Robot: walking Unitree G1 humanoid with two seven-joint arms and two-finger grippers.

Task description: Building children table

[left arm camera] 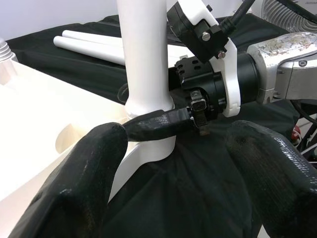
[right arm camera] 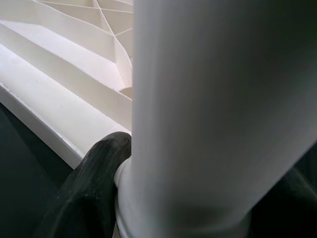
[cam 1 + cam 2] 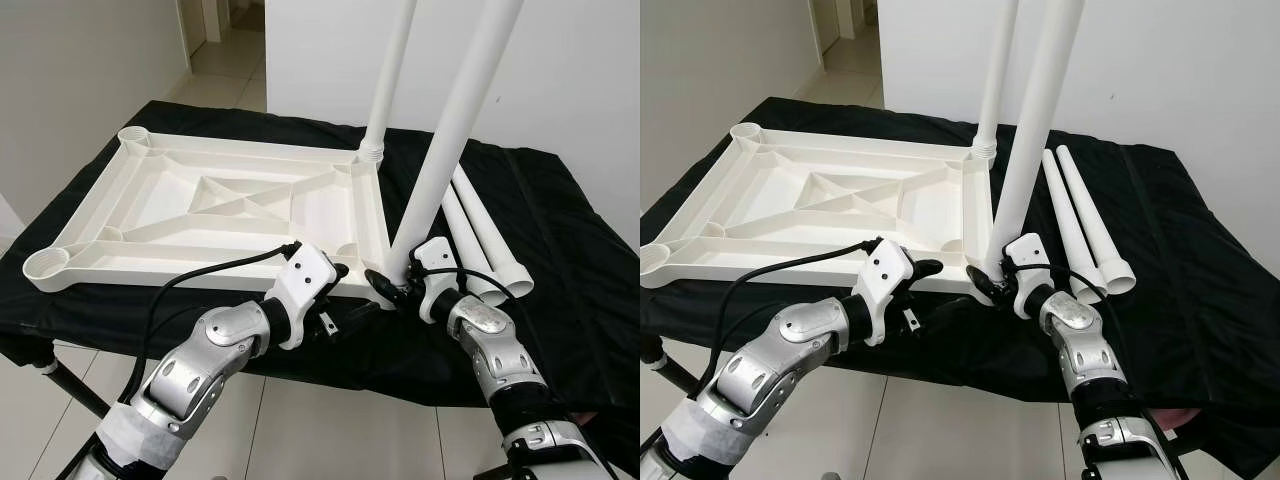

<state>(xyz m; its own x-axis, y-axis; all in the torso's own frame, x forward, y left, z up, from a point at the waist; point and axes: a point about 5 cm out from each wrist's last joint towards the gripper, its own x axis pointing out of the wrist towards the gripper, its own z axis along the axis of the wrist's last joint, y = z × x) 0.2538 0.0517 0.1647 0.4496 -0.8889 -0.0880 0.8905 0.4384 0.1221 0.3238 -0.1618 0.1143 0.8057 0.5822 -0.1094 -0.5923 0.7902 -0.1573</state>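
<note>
A white tabletop (image 3: 200,200) lies upside down on the black-covered table. One white leg (image 3: 392,70) stands in its far right corner. A second leg (image 3: 450,130) leans slightly at the near right corner, and my right gripper (image 3: 395,285) is shut on it just above its base. In the right wrist view the leg (image 2: 208,114) sits between the fingers (image 2: 94,173). My left gripper (image 3: 345,300) hovers open at the tabletop's front edge, just left of that corner. Its fingers (image 1: 79,173) are wide apart with nothing between them.
Two loose white legs (image 3: 485,235) lie side by side on the black cloth (image 3: 570,260) to the right of the tabletop. Open corner sockets sit at the near left (image 3: 48,268) and far left (image 3: 135,135). Tiled floor lies below the table's front edge; a white wall stands behind.
</note>
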